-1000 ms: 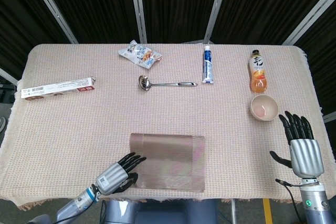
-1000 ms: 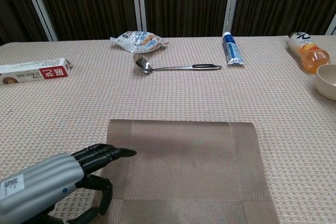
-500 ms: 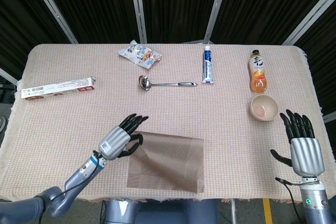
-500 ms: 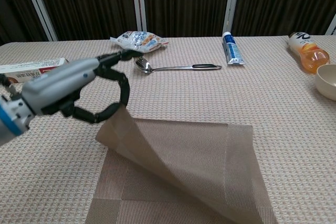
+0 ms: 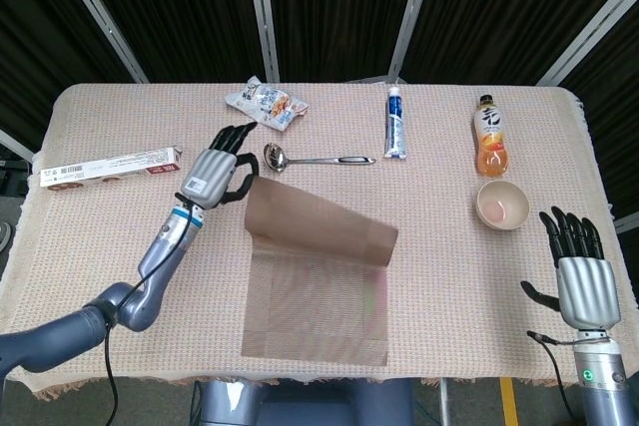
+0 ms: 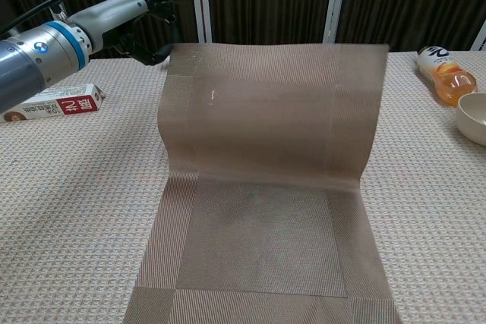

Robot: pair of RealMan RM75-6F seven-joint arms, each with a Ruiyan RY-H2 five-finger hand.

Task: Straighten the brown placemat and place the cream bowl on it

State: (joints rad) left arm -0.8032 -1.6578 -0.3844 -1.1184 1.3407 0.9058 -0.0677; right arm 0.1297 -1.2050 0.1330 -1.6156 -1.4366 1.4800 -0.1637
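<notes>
I am now lifting the folded half of the brown placemat (image 5: 315, 271), pinched in my left hand (image 5: 213, 177), unfolding it; the cream bowl (image 5: 501, 206) waits right of it, my right hand (image 5: 579, 281) spread empty.

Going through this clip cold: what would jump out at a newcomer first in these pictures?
The brown placemat at the table's near middle, its far half lifted off the cloth by the left hand, which holds its far left corner; in the chest view the raised sheet fills the middle of the frame. Next, the right hand, open and idle at the near right edge, just short of the cream bowl, which sits below the orange drink bottle.
</notes>
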